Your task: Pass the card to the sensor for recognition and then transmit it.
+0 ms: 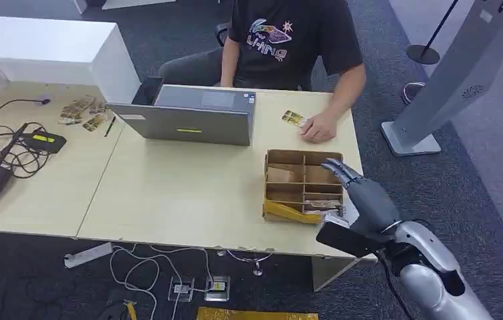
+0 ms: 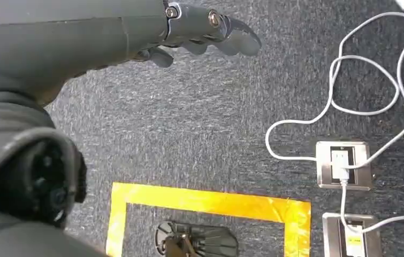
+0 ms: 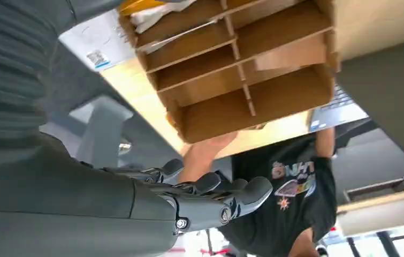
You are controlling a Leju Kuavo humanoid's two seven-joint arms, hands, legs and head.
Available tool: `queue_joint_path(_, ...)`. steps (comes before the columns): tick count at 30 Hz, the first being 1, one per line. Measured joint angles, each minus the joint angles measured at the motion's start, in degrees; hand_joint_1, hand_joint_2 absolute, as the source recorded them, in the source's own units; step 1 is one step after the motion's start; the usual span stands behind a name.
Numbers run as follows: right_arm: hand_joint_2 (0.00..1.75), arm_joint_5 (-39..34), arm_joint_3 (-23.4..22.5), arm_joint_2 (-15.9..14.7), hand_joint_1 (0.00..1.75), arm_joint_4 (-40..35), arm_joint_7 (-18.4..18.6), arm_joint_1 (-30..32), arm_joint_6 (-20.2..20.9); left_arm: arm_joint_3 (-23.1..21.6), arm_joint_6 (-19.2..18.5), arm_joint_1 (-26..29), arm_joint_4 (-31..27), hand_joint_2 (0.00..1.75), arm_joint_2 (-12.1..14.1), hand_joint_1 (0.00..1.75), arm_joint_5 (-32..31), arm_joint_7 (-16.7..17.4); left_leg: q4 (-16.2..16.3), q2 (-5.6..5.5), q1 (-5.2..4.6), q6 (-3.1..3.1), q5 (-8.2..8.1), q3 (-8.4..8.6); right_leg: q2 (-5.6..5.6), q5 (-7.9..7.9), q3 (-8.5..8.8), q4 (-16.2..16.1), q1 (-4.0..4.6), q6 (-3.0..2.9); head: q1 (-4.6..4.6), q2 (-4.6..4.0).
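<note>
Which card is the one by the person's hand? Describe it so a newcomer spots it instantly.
Start at the light wooden table and find the open grey laptop at its far edge. Just right of the laptop, a small gold-patterned card lies flat beside the seated person's hand. Unlike the cards in the divided cardboard box or the scattered pile far left, it lies alone.
</note>
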Motion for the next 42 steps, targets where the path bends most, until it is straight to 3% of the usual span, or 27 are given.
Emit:
queue_joint_path(5, 1.75, 3.0, 0.6, -0.1, 0.0, 0.1, 1.1, 0.0, -4.2, 0.0, 0.6, 0.0, 0.0, 0.0, -0.2, 0.0, 0.1, 0.1, 0.0, 0.02, 0.0, 0.0, 0.0, 0.0, 0.01, 0.0, -0.01, 0.0, 0.0, 0.0, 0.02, 0.0)
queue_joint_path(19, 1.75, 7.0, 1.4, 0.5, 0.0, 0.3, 2.7, 1.0, -6.6, 0.0, 0.5, 0.0, 0.0, 0.0, -0.6, 0.0, 0.0, 0.1, 0.0, 0.03, 0.0, 0.0, 0.0, 0.0, 0.01, 0.0, -0.01, 0.0, 0.0, 0.0, 0.02, 0.0)
queue_joint_path(29, 1.75, 8.8, 3.0, 3.0, 0.0, 3.8, 1.2, 1.2, -11.7, 0.0, 0.5, 0.0, 0.0, 0.0, -0.9, 0.0, -0.1, 0.1, 0.0, 0.03, 0.0, 0.0, 0.0, -0.01, 0.01, 0.0, -0.01, 0.0, 0.0, -0.01, 0.02, 0.0)
queue_joint_path(36, 1.75, 14.2, 5.7, 5.0, 0.0, 8.9, 2.1, 1.4, -19.6, 0.0, 0.6, 0.0, 0.0, 0.0, -1.1, 0.0, 0.0, 0.1, 0.0, 0.03, 0.0, -0.01, 0.0, -0.01, 0.01, -0.01, -0.01, 0.0, 0.0, -0.01, 0.0, 0.0)
queue_joint_path(42, 1.75, 14.2, 7.3, 6.3, 0.0, 12.5, 1.7, 1.6, -21.2, 0.0, -0.4, 0.0, 0.0, 0.0, -1.1, 0.0, -0.4, 0.4, 0.0, 0.03, 0.01, -0.01, 0.0, -0.01, 0.01, -0.02, -0.01, 0.0, 0.0, -0.02, 0.02, 0.0)
